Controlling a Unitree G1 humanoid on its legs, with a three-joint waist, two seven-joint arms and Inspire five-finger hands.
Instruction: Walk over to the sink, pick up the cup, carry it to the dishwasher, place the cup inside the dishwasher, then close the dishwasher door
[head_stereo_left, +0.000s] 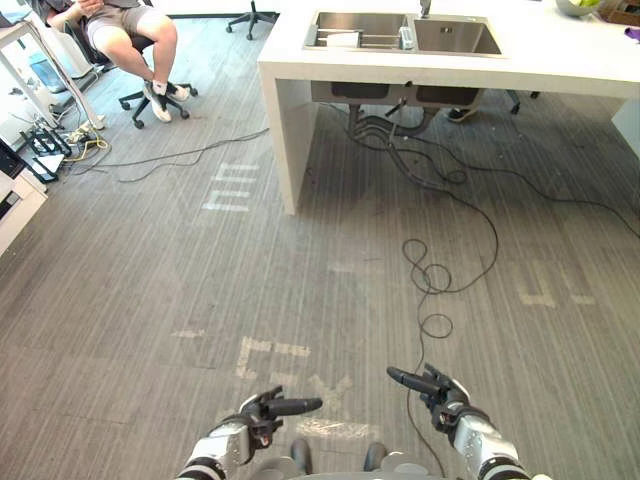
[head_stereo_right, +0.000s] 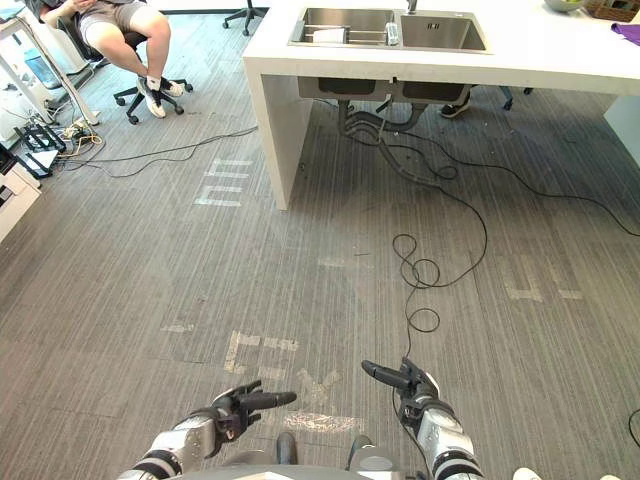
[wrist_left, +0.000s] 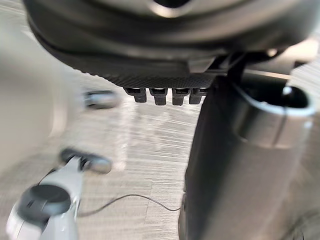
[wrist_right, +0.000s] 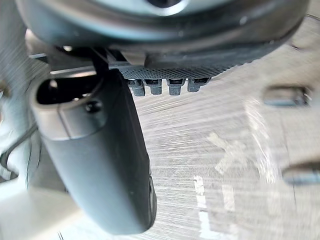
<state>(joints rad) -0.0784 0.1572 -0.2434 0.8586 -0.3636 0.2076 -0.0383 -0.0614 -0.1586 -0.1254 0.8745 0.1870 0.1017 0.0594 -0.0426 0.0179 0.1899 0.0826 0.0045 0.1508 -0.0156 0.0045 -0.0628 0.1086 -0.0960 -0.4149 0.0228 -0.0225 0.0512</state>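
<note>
While both hands hang low, the left hand (head_stereo_left: 262, 410) at 7 o'clock and the right hand (head_stereo_left: 440, 392) at 5 o'clock, I see their fingers loosely stretched, holding nothing. Far off at 12 o'clock, the small cup (head_stereo_left: 406, 38) stands between the two basins of the sink (head_stereo_left: 455, 40).

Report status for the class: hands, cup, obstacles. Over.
Left hand and right hand open, empty, held low. Likely cup on the sink divider, far ahead. Seated person far left, off the route.
</note>
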